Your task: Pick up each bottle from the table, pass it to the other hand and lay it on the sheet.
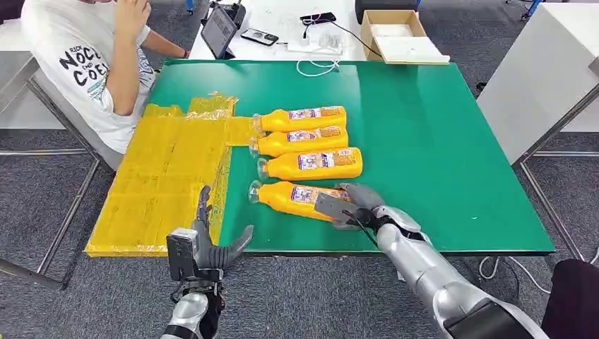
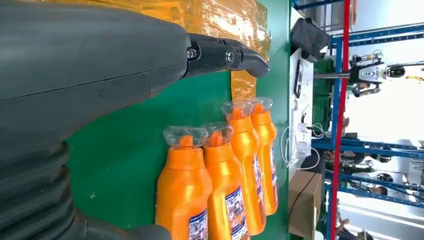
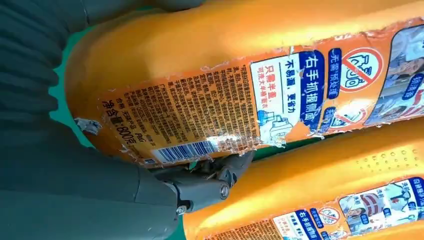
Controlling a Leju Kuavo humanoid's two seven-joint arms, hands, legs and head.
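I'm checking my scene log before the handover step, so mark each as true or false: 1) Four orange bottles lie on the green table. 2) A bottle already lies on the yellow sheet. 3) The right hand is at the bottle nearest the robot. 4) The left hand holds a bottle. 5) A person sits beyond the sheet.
1) True: four orange bottles lie side by side on the green table.
2) False: the yellow sheet bears no bottle.
3) True: the right hand has its fingers around the nearest bottle, which lies on the table.
4) False: the left hand is open and holds nothing.
5) True: a person sits there.
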